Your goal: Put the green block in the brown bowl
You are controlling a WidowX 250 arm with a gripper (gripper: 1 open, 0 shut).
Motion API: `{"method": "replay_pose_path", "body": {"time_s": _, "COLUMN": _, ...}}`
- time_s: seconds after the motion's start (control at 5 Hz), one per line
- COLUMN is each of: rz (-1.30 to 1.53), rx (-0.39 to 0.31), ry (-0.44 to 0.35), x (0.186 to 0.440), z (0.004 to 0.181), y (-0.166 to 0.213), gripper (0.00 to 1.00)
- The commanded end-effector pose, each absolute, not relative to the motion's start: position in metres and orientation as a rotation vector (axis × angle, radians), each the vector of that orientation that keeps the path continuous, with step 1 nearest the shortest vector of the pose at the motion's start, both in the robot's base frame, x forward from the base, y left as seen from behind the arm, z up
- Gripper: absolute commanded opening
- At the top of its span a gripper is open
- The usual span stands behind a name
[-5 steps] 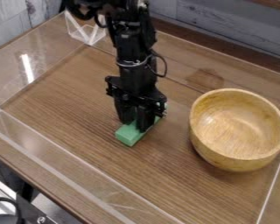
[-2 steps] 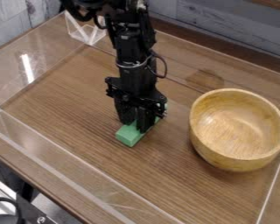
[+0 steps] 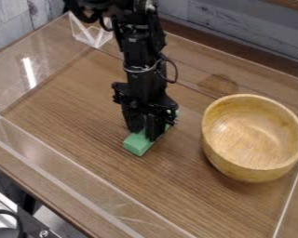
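The green block (image 3: pixel 139 144) is a small, matte, bright green bar — its upper part hidden by the black gripper (image 3: pixel 146 125). It lies on the desk (image 3: pixel 101 172), left of the brown bowl (image 3: pixel 252 138) in view, long axis slanting from lower left to upper right. The gripper is closed over it — whether it grips the bar, I cannot tell.

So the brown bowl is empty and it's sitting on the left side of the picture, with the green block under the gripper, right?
Not quite: the camera view shows the brown bowl on the right side of the picture. It is empty, and the green block is under the gripper.
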State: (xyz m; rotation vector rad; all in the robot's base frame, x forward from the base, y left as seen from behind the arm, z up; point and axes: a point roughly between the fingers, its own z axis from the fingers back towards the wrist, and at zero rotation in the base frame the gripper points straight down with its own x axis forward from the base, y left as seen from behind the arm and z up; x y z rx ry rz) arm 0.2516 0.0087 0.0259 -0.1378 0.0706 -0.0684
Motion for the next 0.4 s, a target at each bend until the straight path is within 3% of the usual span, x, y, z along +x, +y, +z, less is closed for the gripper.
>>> {"method": "replay_pose_path", "body": {"time_s": 0.0, "rz": -0.063, "rx": -0.139, "ry": 0.055, "x": 0.2516, "z": 0.0311, "y": 0.0041, "gripper": 0.00}}
{"method": "replay_pose_path", "body": {"time_s": 0.2, "rz": -0.060, "rx": -0.142, "ry": 0.059, "x": 0.2504, "z": 0.0301, "y": 0.0029, "gripper": 0.00}}
